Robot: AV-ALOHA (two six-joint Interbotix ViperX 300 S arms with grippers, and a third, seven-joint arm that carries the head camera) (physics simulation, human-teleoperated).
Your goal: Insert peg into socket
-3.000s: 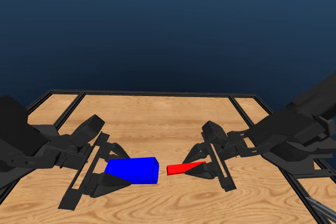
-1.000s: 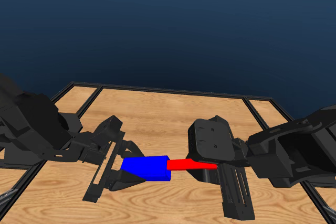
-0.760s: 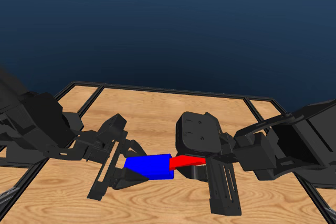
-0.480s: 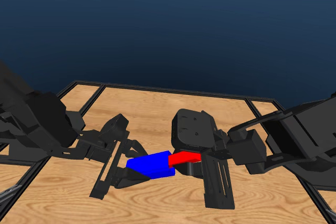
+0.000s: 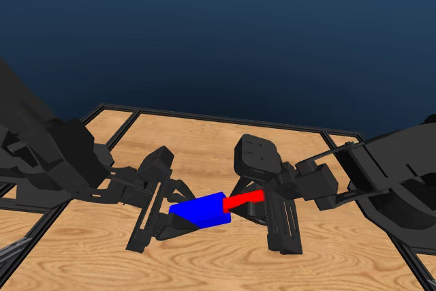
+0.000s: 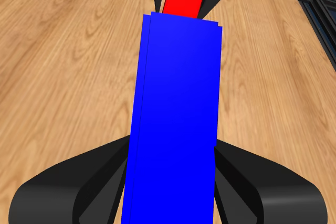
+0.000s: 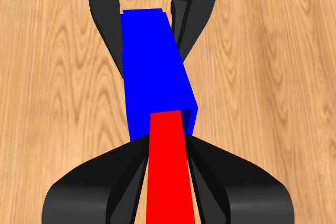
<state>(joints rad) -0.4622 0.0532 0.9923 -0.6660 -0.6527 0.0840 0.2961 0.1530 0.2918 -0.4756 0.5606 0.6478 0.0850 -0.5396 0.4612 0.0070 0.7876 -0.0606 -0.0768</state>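
Two robot hands are bringing a red peg (image 5: 243, 200) and a blue socket (image 5: 200, 210) end to end above the wooden worktop (image 5: 204, 264).

The left hand (image 5: 178, 217) is clamping the socket between its black jaws, holding it clear of the wood. The right hand (image 5: 259, 204) is gripping the peg, whose tip is sitting just outside the socket's open end, as the right wrist view shows. Peg and socket are lying in one slanted line between the two arms, the peg end higher. Both pieces are plain and flat-coloured, carrying no readable lettering or labels.
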